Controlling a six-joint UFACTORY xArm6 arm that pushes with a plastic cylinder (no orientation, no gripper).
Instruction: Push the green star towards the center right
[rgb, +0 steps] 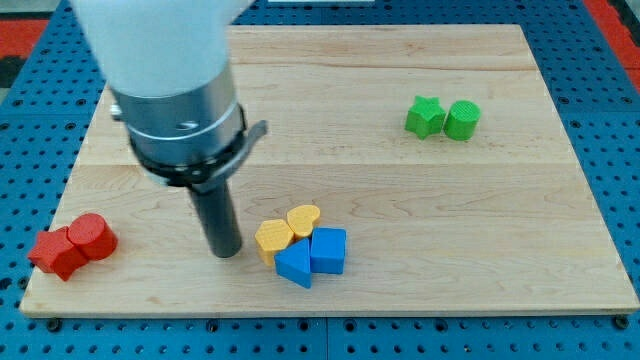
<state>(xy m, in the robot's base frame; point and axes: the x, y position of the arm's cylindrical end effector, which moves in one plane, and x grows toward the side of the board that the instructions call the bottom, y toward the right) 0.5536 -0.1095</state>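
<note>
The green star (425, 117) lies at the view's upper right, touching a green cylinder (462, 120) on its right side. My tip (226, 251) is at the lower left-middle of the wooden board (400, 220), far to the left of and below the green star. It stands just left of a yellow hexagon block (273, 238), close to it but apart.
A yellow heart-like block (304, 220), a blue block (329, 250) and a blue triangular block (294, 265) cluster with the yellow hexagon. A red cylinder (92, 236) and a red star (57, 253) sit at the lower left. Blue pegboard surrounds the board.
</note>
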